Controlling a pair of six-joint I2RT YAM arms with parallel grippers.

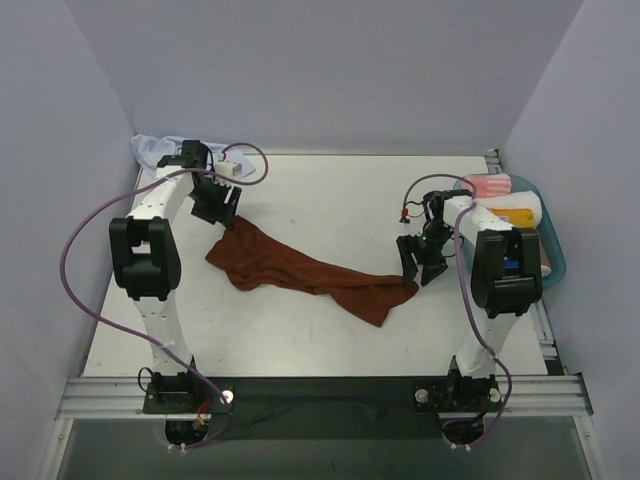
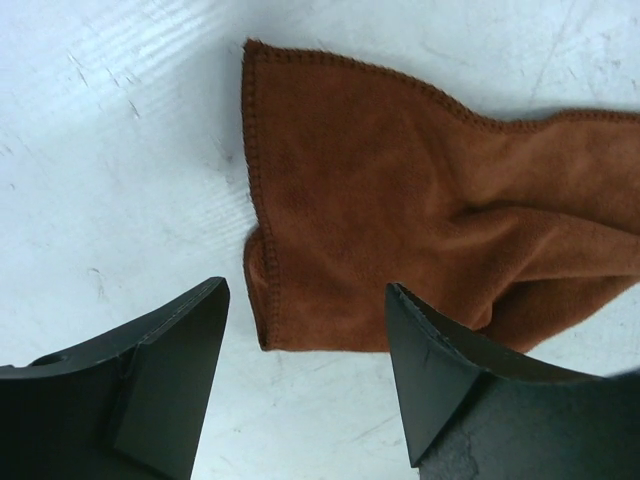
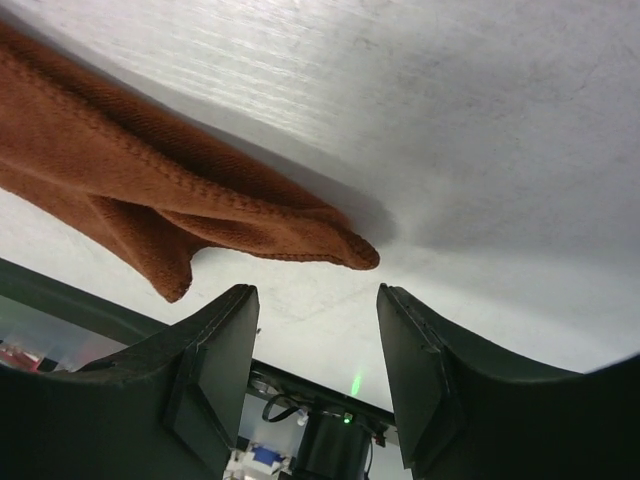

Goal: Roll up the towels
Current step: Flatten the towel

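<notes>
Two towels: one rust-brown towel and one light-blue towel, well apart on the white tabletop.
Rust-brown towel: unrolled and rumpled. It is drawn out in a long diagonal band across the middle of the tabletop, with the wider end at the far left and the narrow, bunched end at the near right.
Light-blue towel: crumpled in the far left corner against the wall, partly hidden behind the wrist of the left arm.
Left pincer: jaws wide with nothing between them, hanging at the brown towel's left end. In the left wrist view a stitched corner of that towel lies flat just beyond the dark fingers.
Right pincer: jaws parted and gripping nothing. In the right wrist view the folded tip of the towel rests on the tabletop just ahead of the gap, touching neither finger.
Basket: teal, at the right edge of the tabletop beside the right arm, whose upper link covers part of its near side.
Basket contents: a pink-and-white striped cloth at the far end, with a yellow cloth next to it. The rest is too hidden to name.
Cables: a purple cable arcs wide past the left edge of the tabletop, and another runs down along the right arm.
Surround: pale walls on three sides.
</notes>
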